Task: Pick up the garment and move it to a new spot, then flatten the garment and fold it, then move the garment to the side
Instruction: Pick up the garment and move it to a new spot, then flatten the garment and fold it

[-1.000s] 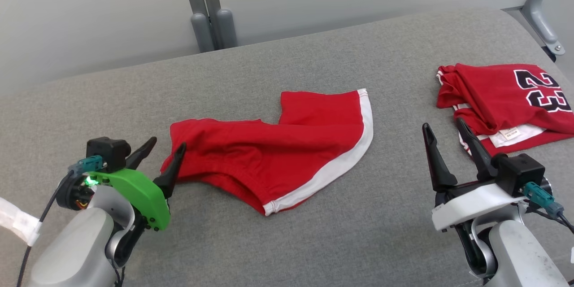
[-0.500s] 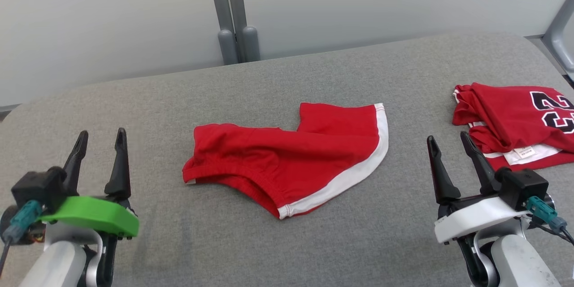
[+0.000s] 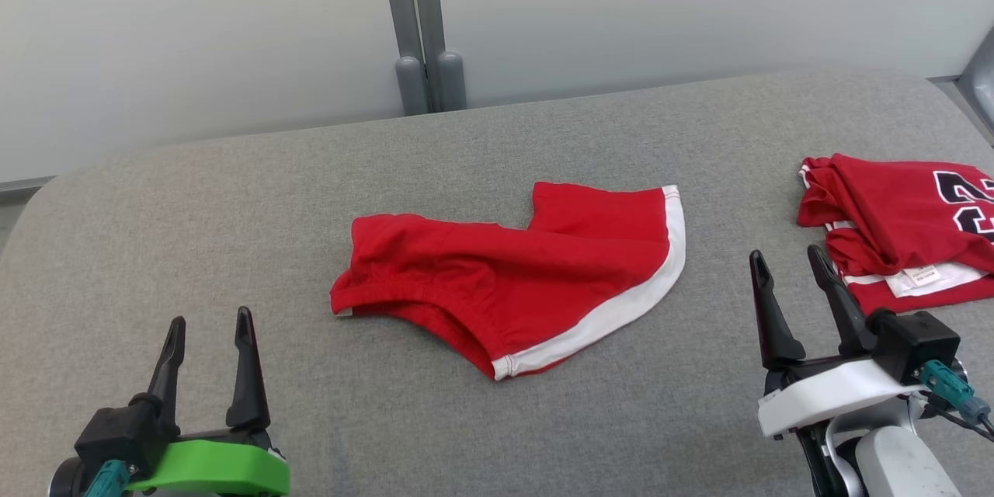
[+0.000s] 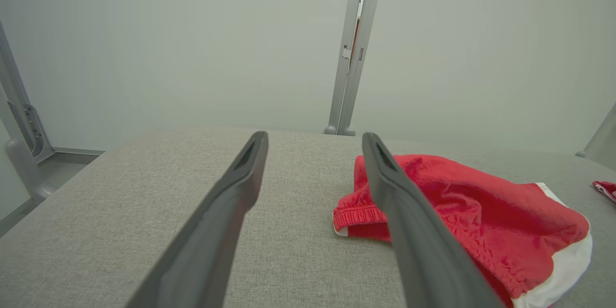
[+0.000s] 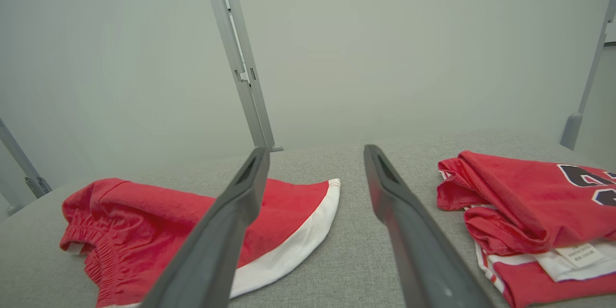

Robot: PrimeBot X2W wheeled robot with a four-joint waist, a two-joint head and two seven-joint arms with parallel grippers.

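Note:
The garment (image 3: 512, 276), red shorts with a white trim band, lies loosely crumpled in the middle of the grey padded table (image 3: 233, 202). It also appears in the left wrist view (image 4: 481, 211) and the right wrist view (image 5: 144, 221). My left gripper (image 3: 208, 322) stands open at the lower left, well apart from the shorts, nothing between its fingers. At the lower right my right gripper (image 3: 786, 256) is open too, empty, between the shorts and a folded jersey.
A folded red jersey (image 3: 901, 237) with black numerals and a white label lies at the table's right edge, seen too in the right wrist view (image 5: 529, 202). A grey post (image 3: 419, 23) rises behind the table against a pale wall.
My left gripper has drawn back from the shorts' left end toward the lower left, empty and upright. The head camera has shifted, sliding the whole scene. The shorts lie still.

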